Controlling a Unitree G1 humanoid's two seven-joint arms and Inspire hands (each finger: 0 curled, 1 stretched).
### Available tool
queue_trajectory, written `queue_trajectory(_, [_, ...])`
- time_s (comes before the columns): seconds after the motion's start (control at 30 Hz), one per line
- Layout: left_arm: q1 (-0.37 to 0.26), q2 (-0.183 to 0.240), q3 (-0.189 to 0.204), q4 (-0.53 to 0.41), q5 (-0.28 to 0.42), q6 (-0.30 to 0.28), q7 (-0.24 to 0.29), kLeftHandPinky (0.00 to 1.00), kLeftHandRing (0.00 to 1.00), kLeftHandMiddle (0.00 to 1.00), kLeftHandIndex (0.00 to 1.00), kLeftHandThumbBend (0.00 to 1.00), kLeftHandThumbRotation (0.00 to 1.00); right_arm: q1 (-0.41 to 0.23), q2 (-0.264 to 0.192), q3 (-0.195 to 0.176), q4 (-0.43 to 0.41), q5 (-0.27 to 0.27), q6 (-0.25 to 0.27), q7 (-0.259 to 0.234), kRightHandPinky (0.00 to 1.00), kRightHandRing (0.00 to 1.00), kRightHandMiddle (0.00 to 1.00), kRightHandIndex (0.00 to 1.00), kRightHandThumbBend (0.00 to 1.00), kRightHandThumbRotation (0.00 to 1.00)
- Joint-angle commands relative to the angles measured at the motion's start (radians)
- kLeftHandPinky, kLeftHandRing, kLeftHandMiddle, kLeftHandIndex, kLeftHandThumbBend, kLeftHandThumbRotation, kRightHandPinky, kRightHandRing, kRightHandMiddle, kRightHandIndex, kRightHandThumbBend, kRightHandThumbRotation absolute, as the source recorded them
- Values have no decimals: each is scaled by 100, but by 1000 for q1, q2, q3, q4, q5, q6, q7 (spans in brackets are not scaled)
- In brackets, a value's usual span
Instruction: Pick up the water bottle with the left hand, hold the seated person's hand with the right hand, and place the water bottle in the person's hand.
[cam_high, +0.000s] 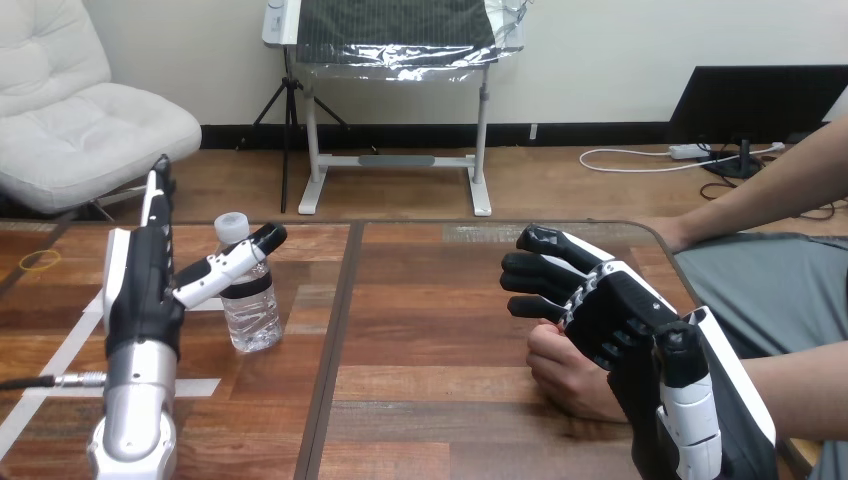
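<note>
Nearest, at right, the robot's black-and-white right hand (620, 310) lies over the person's closed hand (570, 378); I cannot tell whether it grips. At left, the left hand (140, 290) stands wide open, its thumb across the clear plastic white-capped water bottle (250, 318), which is upright on the wooden table (430, 300). Grasp, lift and handover remain.

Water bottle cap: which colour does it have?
White. The cap sits on top of the clear water bottle; the head view shows it best.

Wooden table (430, 300), upright water bottle (250, 305), white tape (200, 386)
</note>
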Motion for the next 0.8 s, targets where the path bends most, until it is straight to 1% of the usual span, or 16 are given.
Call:
queue_trajectory(0.0, [-102, 30, -14, 33, -6, 8, -3, 100, 100, 100, 100, 95, 31, -54, -3, -19, -37, 7, 0, -3, 77, 81, 80, 83, 72, 100])
queue_trajectory(0.43, [-169, 35, -9, 134, -15, 19, -1, 100, 100, 100, 100, 99, 23, -49, -4, -27, -40, 19, 1, 4, 78, 81, 80, 83, 73, 100])
queue_trajectory(0.77, [-214, 43, -9, 212, -13, 9, 10, 100, 100, 100, 100, 100, 16, -51, -5, -31, -38, 25, -2, 8, 78, 81, 81, 83, 73, 100])
